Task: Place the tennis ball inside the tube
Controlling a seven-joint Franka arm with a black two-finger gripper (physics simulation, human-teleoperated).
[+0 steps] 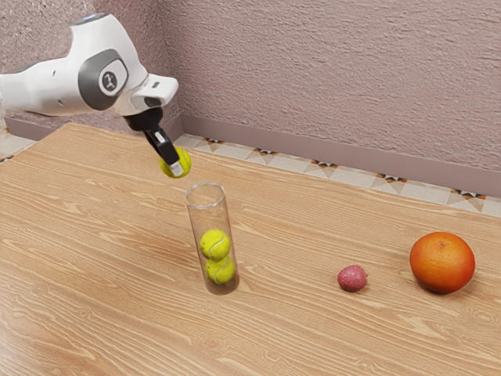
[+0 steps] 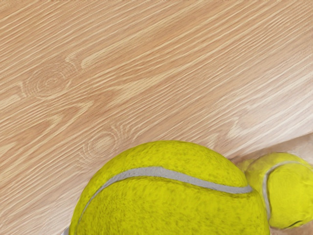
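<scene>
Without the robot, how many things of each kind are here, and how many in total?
Round yellow-green felt tennis balls: 3
Tall clear cylindrical tube: 1
Large round orange fruit: 1
Small bumpy pink fruit: 1
Total: 6

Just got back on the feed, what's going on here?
The Franka arm's gripper holds a tennis ball in the air, off to the exterior view's left of the clear tube's open top and not yet in it. Two other tennis balls sit stacked inside the tube. A lychee and an orange rest on the table.
</scene>
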